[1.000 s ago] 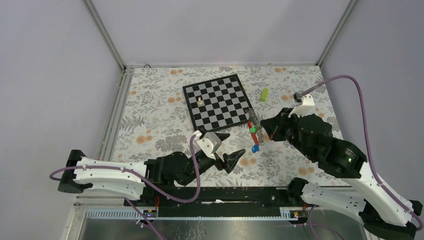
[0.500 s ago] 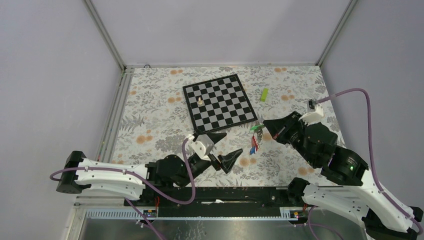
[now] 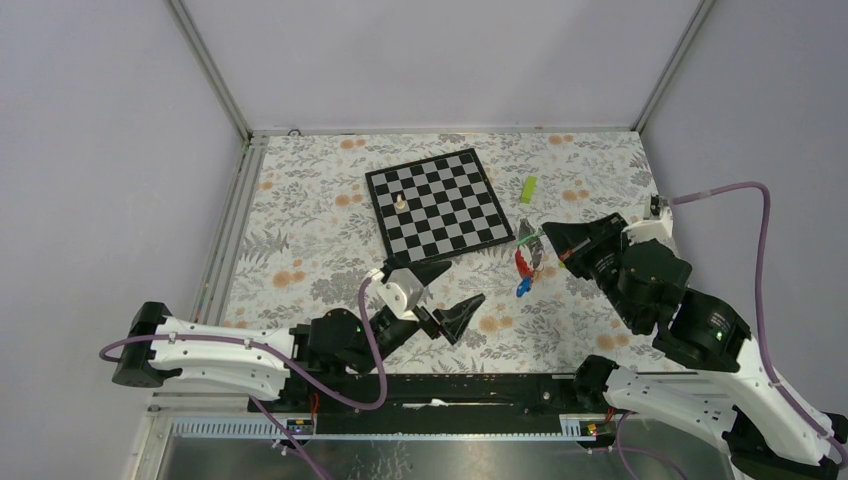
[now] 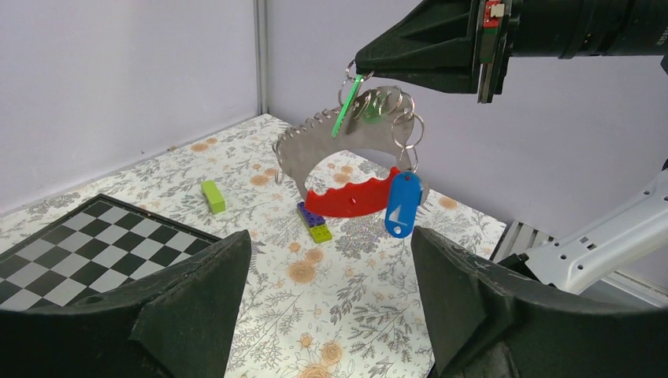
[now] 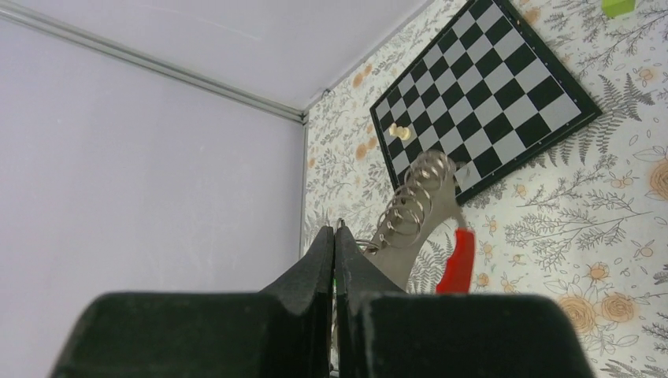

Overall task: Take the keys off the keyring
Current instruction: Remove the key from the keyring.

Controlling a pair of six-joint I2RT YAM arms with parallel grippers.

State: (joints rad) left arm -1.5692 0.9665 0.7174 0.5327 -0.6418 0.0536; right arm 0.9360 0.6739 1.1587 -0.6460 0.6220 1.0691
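My right gripper (image 3: 546,238) is shut on the thin green key (image 4: 344,112), pinching its end and a small ring, and holds the whole bunch above the table. Several thin rings of the keyring (image 4: 392,105) hang from a silvery arched plate (image 4: 356,138), and a red toothed piece (image 4: 354,201) and a blue tag (image 4: 402,205) dangle below. The right wrist view shows the pads together at the right gripper (image 5: 335,236), with the rings (image 5: 413,206) just past them. My left gripper (image 3: 447,292) is open and empty, raised and left of the bunch, its fingers (image 4: 189,307) spread wide.
A chessboard (image 3: 440,205) carrying one pale piece (image 3: 401,201) lies behind the left gripper. A lime-green block (image 3: 528,188) lies to its right. A purple-and-yellow block (image 4: 313,220) rests on the floral cloth beneath the bunch. Walls and a metal rail enclose the table.
The right gripper has carried the bunch to the right and slightly back, turning as it went. The left gripper's fingers have spread a little wider and it has barely shifted.
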